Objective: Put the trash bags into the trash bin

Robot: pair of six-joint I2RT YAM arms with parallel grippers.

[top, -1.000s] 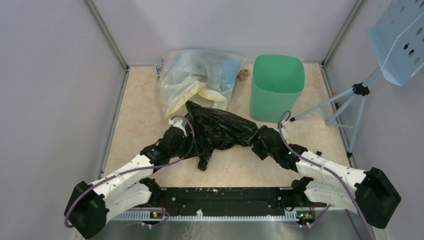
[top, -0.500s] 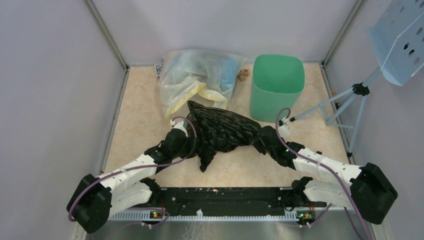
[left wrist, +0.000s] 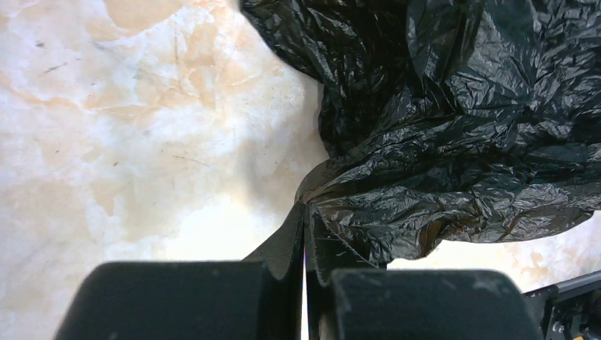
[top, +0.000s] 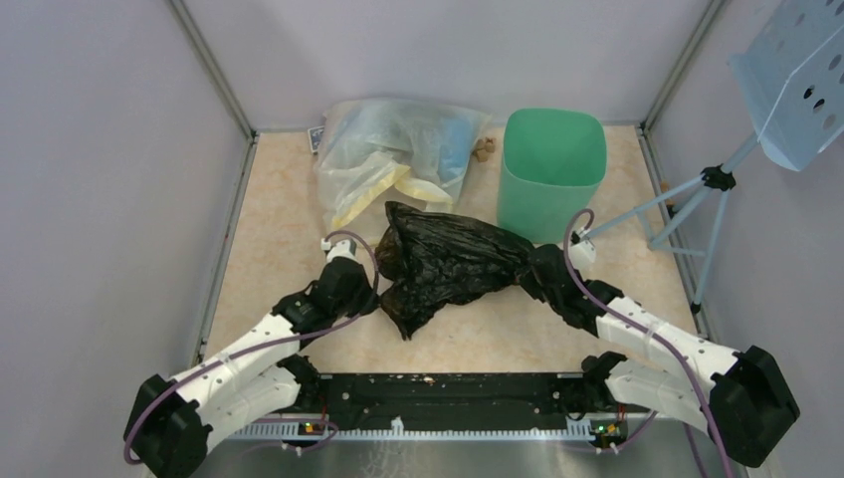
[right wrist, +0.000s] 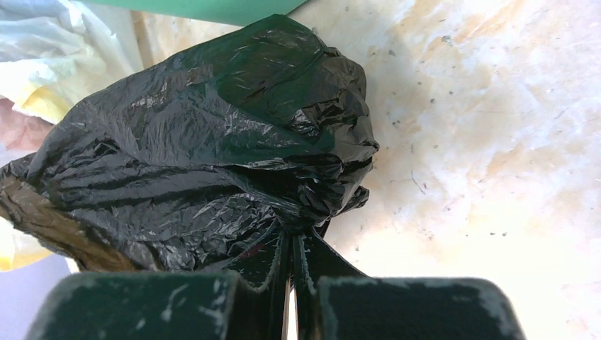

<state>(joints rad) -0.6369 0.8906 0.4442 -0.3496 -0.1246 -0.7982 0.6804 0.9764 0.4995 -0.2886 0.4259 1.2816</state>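
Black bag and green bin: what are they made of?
The black bag looks like very thin plastic film: glossy, full of fine crinkles, bunching in soft folds. The green bin looks like stiff moulded plastic: smooth, evenly mint-coloured walls with a dull sheen, holding a neat rounded shape.

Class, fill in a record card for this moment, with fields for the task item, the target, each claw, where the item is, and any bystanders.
task item: black trash bag, crinkled and glossy
target: green trash bin, upright, mouth open
left claw: shut on the bag's left edge
right claw: shut on the bag's bunched right end
item position: held between both claws, just in front of the bin, outside it
bystanders: clear bag behind the black one; blue perforated tray at far right
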